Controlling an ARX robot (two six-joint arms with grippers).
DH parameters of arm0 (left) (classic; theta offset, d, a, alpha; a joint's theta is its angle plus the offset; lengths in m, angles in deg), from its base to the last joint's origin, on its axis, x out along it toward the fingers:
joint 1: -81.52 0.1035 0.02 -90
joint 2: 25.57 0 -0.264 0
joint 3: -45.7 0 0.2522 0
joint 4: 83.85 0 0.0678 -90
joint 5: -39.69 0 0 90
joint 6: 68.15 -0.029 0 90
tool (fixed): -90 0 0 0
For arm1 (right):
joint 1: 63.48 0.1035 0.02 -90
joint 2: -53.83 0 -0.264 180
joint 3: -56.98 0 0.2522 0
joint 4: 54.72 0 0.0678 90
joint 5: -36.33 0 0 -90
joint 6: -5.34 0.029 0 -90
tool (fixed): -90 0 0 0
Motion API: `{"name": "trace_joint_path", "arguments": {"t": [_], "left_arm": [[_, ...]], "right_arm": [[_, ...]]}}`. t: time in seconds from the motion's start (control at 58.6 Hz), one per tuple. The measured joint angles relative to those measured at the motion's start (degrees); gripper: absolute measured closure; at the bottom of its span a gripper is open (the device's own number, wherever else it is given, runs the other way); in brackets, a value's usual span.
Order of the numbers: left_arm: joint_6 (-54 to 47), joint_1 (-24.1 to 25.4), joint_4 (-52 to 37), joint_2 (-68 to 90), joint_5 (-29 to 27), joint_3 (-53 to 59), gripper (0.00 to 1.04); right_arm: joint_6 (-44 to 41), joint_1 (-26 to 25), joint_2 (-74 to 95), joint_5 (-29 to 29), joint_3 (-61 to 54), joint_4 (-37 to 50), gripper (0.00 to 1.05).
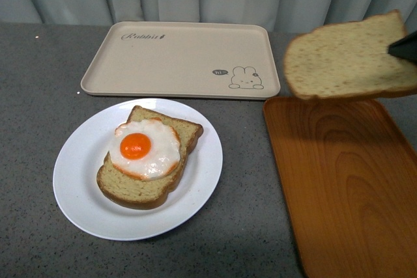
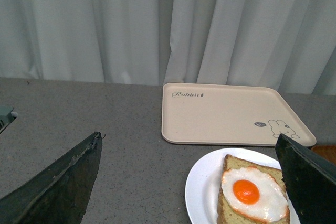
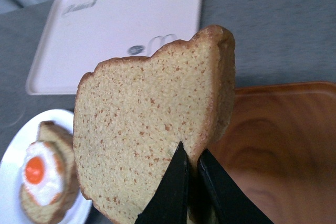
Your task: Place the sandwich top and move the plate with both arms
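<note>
Nearest to me, my left gripper [image 2: 187, 137] hangs with its fingers spread wide and nothing between them. The plate [image 1: 78, 193] is near, ahead of it. The plate lies on the grey table and carries the lower slice [image 1: 153, 190] with the fried egg [image 1: 143, 148] on top. To the right of it is the orange tray [image 1: 345, 187]. Above the far end of this tray my right gripper [image 3: 191, 153] pinches the sandwich top [image 3: 152, 129] by one edge, in the air and tilted. Behind all this lies the beige tray [image 1: 182, 56].

To do this step well, I think I should carry the slice leftward over the egg, make it level and turn its corners to match the lower slice. Then I should lower it slowly and open only when it rests. Such a thin grip at the edge may let the bread swing, so no quick moves.
</note>
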Motion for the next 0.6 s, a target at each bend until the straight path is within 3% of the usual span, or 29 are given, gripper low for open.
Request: {"name": "trace_joint_path", "arguments": {"t": [0.29, 0.597], "left_arm": [[0.0, 0.0, 0.0, 0.0, -0.02, 0.0, 0.06], [0.0, 0.0, 0.0, 0.0, -0.02, 0.0, 0.06]], "right_arm": [[6.4, 20.26, 8.22, 3.63, 4.92, 4.09, 1.02], [8.26, 27.45, 17.49, 6.14, 11.5, 3.39, 1.02]]}}
